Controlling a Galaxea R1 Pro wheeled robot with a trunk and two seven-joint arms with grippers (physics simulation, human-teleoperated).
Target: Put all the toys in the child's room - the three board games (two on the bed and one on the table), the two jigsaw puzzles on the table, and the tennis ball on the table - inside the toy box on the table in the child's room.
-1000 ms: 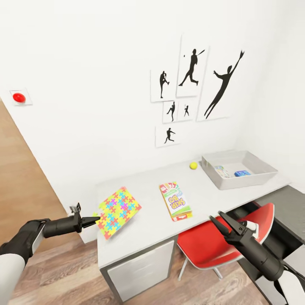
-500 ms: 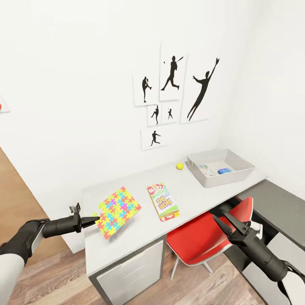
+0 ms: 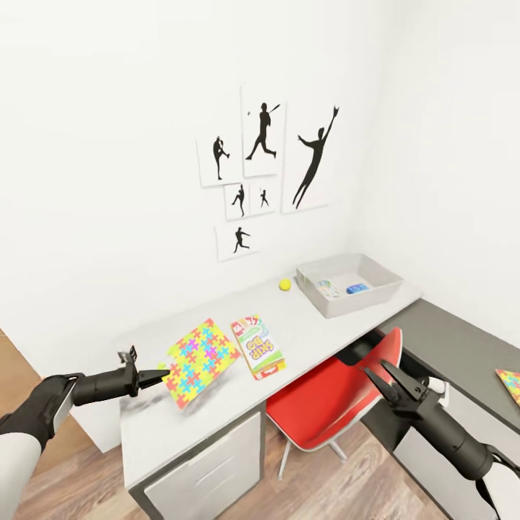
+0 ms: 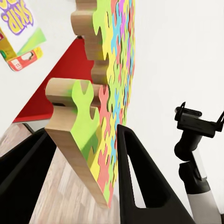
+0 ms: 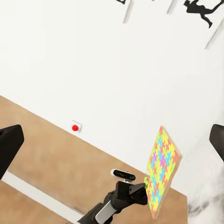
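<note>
**Jigsaw board pinched in my left fingers above the desk's near-left end**

My left gripper (image 3: 160, 375) is clamped on the near-left corner of a thin square jigsaw board of yellow, pink, green and blue pieces (image 3: 201, 360), holding it tilted above the pale grey-white desk top (image 3: 310, 325). In the left wrist view the board (image 4: 103, 88) stands edge-on between my two black fingers (image 4: 140, 172), its wooden edge pressed between them.

My right gripper (image 3: 380, 373) hangs to the right, over the red chair (image 3: 325, 404) tucked under the desk, with its two fingers spread apart and nothing between them.

Just right of the held board, a red-green-purple Skip-Bo game box (image 3: 258, 345) lies flat on the desk. Farther back, a small yellow-green tennis ball (image 3: 285, 284) sits near the wall, just left of the shallow light-grey toy bin (image 3: 349, 284), which stands at the far right end of the desk and has two small colourful items inside. At the right edge, a corner of a second multicoloured jigsaw board (image 3: 510, 383) lies on the lower dark-grey section (image 3: 455, 354).

Black sports-silhouette pictures (image 3: 263, 166) hang on the white wall above the desk.
</note>
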